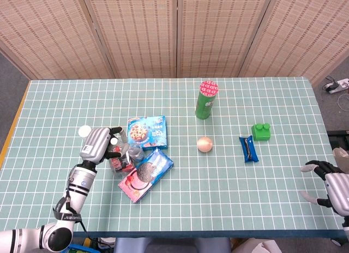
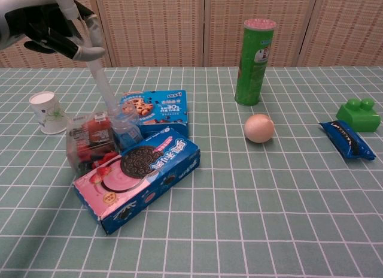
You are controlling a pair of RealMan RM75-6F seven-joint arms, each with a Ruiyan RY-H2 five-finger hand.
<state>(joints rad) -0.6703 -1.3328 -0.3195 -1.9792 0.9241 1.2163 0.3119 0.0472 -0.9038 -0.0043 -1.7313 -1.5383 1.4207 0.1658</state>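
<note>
Head view: the left hand hovers over the clear snack packet and the small jar, which lie at about four o'clock from its fingers, left of the pink cookie box. The fingers curl downward, holding a long whitish stick. The right hand waits well apart at the tabletop's edge, fingers spread.

Chest view: the left hand hangs at eleven o'clock above the packet, the stick extended down toward the jar.

lab test setup: gridded table mat, folding screens behind (staged props).
</note>
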